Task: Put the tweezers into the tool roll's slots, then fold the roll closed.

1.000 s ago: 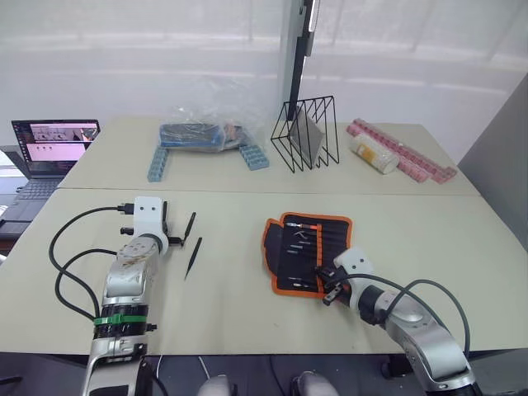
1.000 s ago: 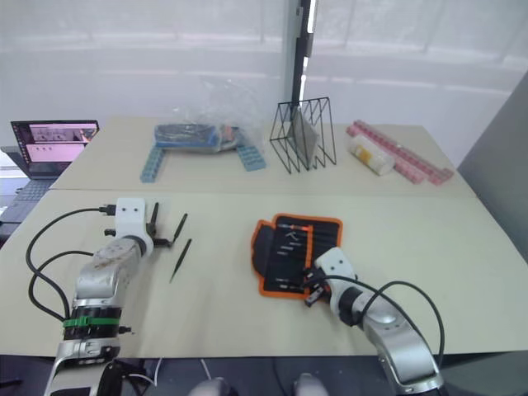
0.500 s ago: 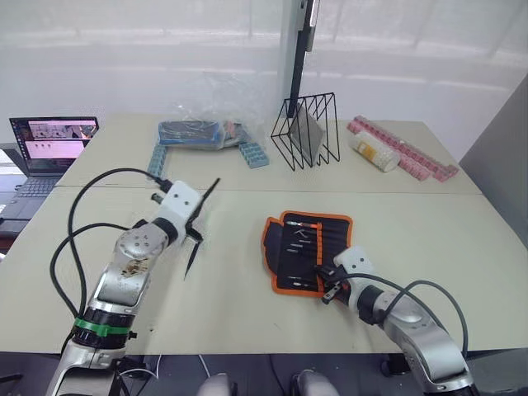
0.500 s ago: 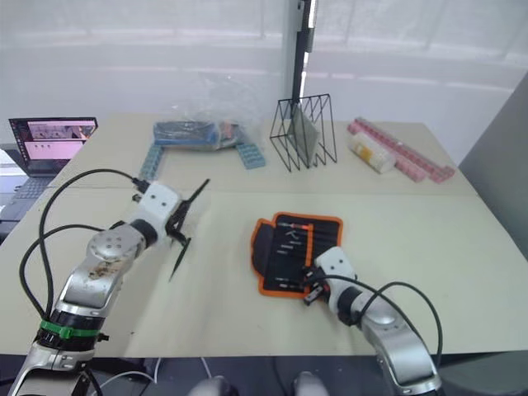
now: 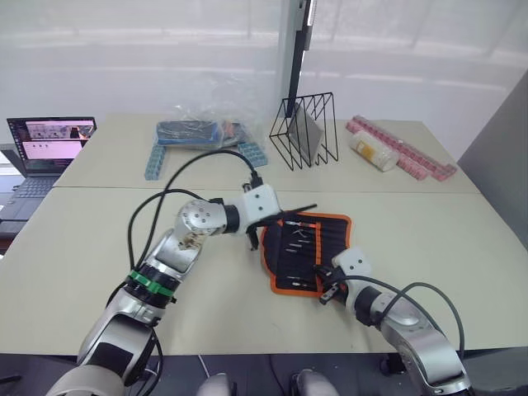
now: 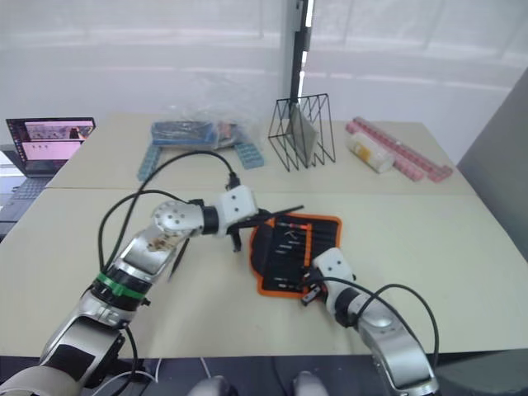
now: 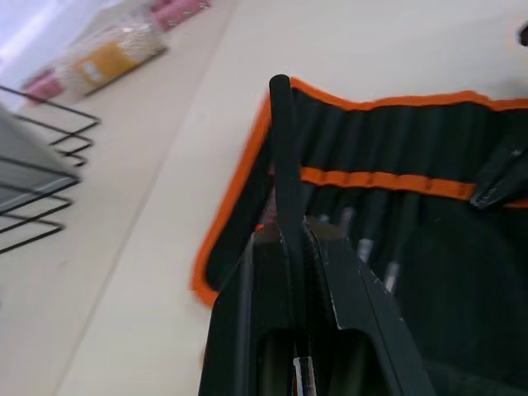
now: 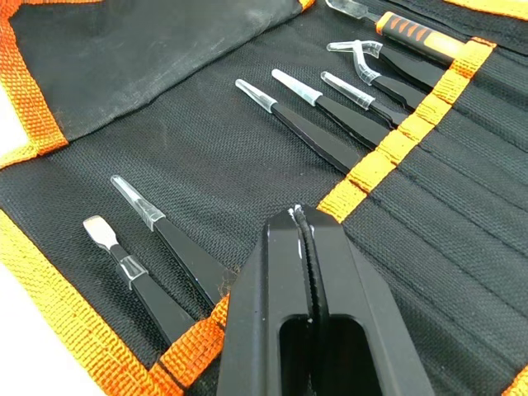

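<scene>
Left gripper (image 5: 285,212): clamped on one tweezer (image 7: 283,157), which sticks out past the fingertips and points over the roll's (image 5: 309,252) left border.
Right gripper (image 8: 302,216): fingers pressed together, nothing between them; it rests at the roll's near right corner.
Roll: lies open and flat on the table (image 5: 429,239), between the two grippers.
Slots (image 8: 429,186): several already hold tweezers with clear tip caps.
Step in hand: seating the held tweezer in a free slot, by my reading.
Doing it well: line the tweezer up with the run of the slots, then enter under the orange band at a low angle so the point slides in rather than snagging the cloth. The right gripper is best kept pinning the corner so the roll does not shift.
Loose tweezer (image 6: 174,262): lies on the table left of the roll, partly behind the left arm.
Hard to tell: which slots are free, and whether the held tweezer's tip touches the fabric.
Strap: not made out.
</scene>
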You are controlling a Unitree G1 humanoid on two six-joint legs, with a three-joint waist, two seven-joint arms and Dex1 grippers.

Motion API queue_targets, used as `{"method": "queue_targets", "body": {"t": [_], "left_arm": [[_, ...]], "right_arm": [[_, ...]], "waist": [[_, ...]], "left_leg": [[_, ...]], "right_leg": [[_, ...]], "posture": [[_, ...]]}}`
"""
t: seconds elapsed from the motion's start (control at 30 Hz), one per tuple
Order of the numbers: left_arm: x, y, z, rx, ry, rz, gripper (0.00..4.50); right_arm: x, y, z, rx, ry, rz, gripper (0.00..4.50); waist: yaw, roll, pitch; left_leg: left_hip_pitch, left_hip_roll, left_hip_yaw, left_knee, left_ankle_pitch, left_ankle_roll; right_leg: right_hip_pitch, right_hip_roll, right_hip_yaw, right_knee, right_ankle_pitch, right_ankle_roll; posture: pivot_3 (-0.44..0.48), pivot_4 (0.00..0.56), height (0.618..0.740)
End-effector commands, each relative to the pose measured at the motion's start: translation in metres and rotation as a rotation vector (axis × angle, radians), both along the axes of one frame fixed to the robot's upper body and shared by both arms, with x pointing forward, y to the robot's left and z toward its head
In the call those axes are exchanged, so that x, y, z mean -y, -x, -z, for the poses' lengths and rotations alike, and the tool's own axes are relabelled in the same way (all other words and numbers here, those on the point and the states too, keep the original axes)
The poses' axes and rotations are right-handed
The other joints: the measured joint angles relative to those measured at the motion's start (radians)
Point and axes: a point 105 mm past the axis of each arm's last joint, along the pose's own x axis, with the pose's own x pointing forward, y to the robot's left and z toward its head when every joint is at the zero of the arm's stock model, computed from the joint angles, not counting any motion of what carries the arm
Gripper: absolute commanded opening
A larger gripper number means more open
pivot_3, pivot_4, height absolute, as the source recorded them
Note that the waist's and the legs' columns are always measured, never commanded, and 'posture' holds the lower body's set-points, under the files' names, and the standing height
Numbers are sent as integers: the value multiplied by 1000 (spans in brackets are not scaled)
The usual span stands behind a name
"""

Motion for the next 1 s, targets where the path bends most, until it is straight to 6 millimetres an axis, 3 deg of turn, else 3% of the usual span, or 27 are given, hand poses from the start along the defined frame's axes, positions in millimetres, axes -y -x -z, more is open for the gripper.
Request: {"method": "queue_targets", "body": {"t": [0.03, 0.37, 1.0], "left_arm": [[7, 9, 5, -6, -41, 63, 13], [-17, 19, 32, -35, -223, 99, 13], [-5, 12, 33, 18, -331, 193, 13]], "right_arm": [[0, 7, 14, -56, 15, 7, 0], [-3, 8, 15, -58, 4, 18, 0], [6, 39, 10, -85, 5, 29, 0]], "waist": [[0, 0, 0], [3, 0, 0], [11, 1, 0]], "left_leg": [[0, 1, 0, 0, 0, 0], [0, 2, 0, 0, 0, 0], [-4, 3, -1, 10, -2, 4]], "right_leg": [[0, 1, 0, 0, 0, 0], [0, 1, 1, 0, 0, 0], [0, 3, 1, 3, 0, 0]], "posture": [[0, 150, 725], [0, 150, 725], [0, 150, 725]]}}
